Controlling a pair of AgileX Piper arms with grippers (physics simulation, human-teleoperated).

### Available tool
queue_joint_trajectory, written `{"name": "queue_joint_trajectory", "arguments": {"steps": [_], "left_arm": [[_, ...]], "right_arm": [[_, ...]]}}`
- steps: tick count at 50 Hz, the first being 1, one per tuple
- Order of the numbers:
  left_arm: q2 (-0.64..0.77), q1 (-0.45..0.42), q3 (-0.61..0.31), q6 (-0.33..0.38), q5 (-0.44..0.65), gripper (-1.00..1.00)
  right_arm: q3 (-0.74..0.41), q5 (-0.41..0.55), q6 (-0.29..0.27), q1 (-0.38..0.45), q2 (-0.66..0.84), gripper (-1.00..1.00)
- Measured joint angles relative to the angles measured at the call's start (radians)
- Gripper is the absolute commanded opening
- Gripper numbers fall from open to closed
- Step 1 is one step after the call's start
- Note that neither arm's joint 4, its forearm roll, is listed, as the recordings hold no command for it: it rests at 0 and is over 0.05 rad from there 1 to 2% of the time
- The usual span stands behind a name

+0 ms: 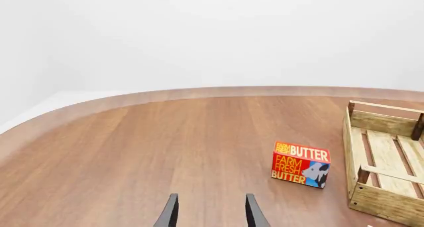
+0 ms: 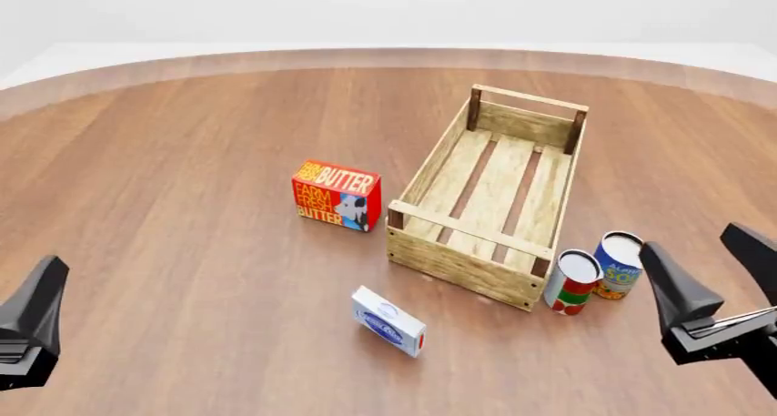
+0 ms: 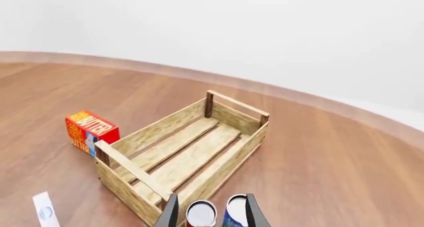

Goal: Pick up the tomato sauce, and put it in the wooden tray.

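The tomato sauce can [image 2: 572,282] stands by the wooden tray's [image 2: 463,259] near right corner, touching a blue-and-yellow can [image 2: 618,265]. The right gripper [image 2: 716,284], fingers spread, should descend squarely over the red can alone. The left gripper [image 1: 210,212] hangs spread, empty.

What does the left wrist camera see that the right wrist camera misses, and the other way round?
Only the left wrist view shows the left gripper, open over bare table. Only the right wrist view shows the right gripper, open, the tomato sauce, the blue-and-yellow can and a small white-and-blue box. Both show the butter box and the empty wooden tray.
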Motion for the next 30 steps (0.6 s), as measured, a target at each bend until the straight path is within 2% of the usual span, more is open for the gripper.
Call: {"name": "queue_joint_trajectory", "arguments": {"steps": [12,30], "left_arm": [[0.000,0.000,0.000,0.000,0.000,1.00],[0.000,0.000,0.000,0.000,0.000,1.00]], "right_arm": [[0.004,-0.132,0.002,0.020,0.148,1.00],[0.007,-0.267,-0.005,0.018,0.353,1.00]]}}
